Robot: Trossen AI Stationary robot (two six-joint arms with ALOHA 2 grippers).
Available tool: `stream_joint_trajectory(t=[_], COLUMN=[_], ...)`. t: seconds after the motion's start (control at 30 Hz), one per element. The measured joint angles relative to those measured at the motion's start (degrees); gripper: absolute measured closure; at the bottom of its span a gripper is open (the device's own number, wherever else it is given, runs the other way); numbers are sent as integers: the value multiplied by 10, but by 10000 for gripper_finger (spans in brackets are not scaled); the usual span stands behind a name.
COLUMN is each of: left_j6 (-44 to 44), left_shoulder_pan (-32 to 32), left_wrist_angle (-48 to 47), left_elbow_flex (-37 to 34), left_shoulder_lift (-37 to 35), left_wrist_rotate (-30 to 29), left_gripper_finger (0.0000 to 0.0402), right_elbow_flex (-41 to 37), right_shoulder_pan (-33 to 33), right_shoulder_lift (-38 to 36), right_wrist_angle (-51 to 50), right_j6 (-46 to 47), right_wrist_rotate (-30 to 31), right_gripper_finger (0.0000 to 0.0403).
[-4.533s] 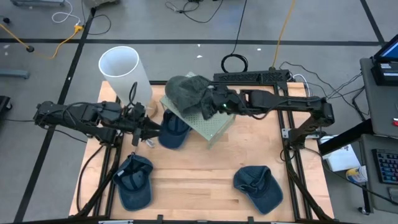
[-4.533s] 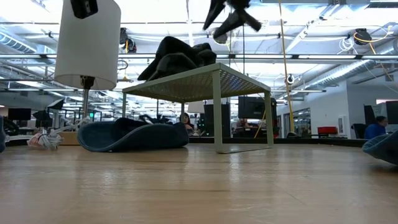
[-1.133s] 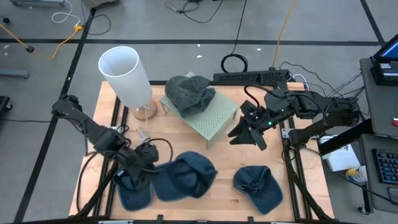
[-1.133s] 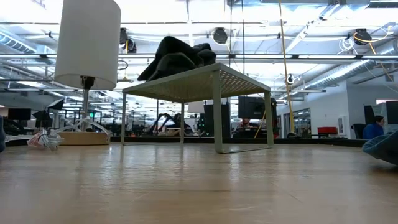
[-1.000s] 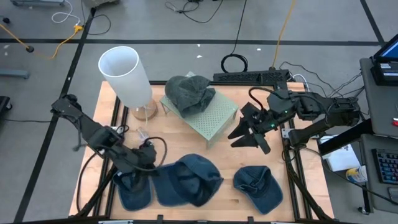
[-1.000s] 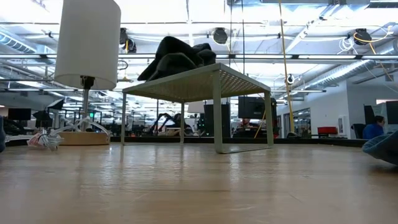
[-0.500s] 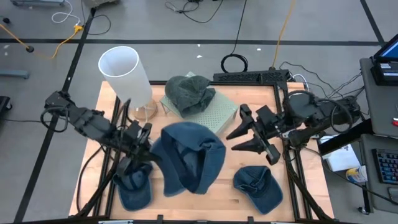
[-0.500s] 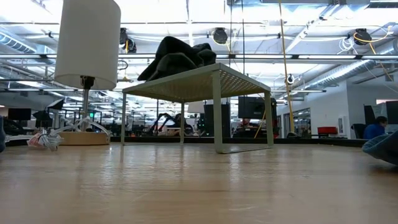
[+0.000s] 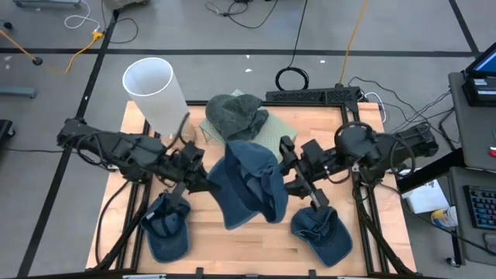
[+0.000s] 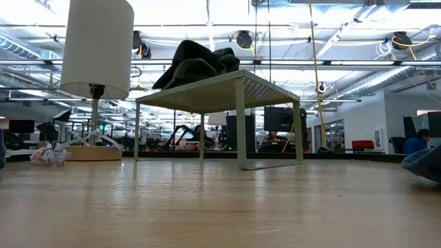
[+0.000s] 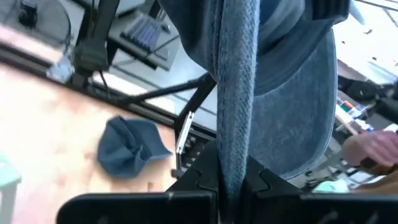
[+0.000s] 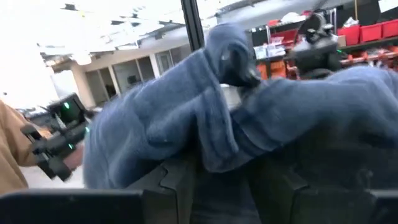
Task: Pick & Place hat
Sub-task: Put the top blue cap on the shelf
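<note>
A blue hat [image 9: 249, 186] hangs in the air over the middle of the table, between my two arms. My left gripper [image 9: 208, 183] is shut on its left edge. My right gripper [image 9: 293, 177] has come in from the right and is closing on its right side. A grey hat [image 9: 232, 116] lies on top of the green mesh rack [image 9: 275, 143], behind the blue hat. In the low view the grey hat [image 10: 196, 62] rests on the rack top [image 10: 227, 86]. Neither gripper nor the lifted hat shows there. My left gripper pinches an edge of the hat's cloth [image 11: 233, 168] between its two fingers, coming level from the table's left. The hat [image 11: 280, 81] is lifted clear of the table and sags past the fingers. My right gripper has a bunched fold of the hat's cloth [image 12: 217, 158] between its two fingers [image 12: 177, 180], coming level from the table's right. The fold fills the gap between them. The hat [image 12: 155, 118] hangs clear of the table.
A white lamp [image 9: 155, 93] stands at the far left by the rack. Two more blue hats lie near the front edge, one at the left [image 9: 167, 229] and one at the right [image 9: 322, 232]. Bare wood lies between them.
My left gripper has risen, carrying the blue hat, which now hangs lifted clear. My right gripper has moved toward the table's near side to the hat, and its fingers have closed in on its right side.
</note>
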Motion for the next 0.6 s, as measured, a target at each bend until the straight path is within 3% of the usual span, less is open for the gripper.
stream_joint_trajectory(t=[0.2,0.6], left_j6=[-73,-177], left_shoulder_pan=[36,42], left_wrist_angle=[-2,-29], left_elbow_flex=[0,-1], left_shoulder_lift=[18,10], left_wrist_rotate=[83,212], left_gripper_finger=[394,394], right_elbow_flex=[0,0], right_shoulder_pan=[-1,29], right_shoulder_lift=[35,33], right_wrist_angle=[-27,-268], right_j6=[43,161], right_wrist_rotate=[-2,-3], right_gripper_finger=[287,310])
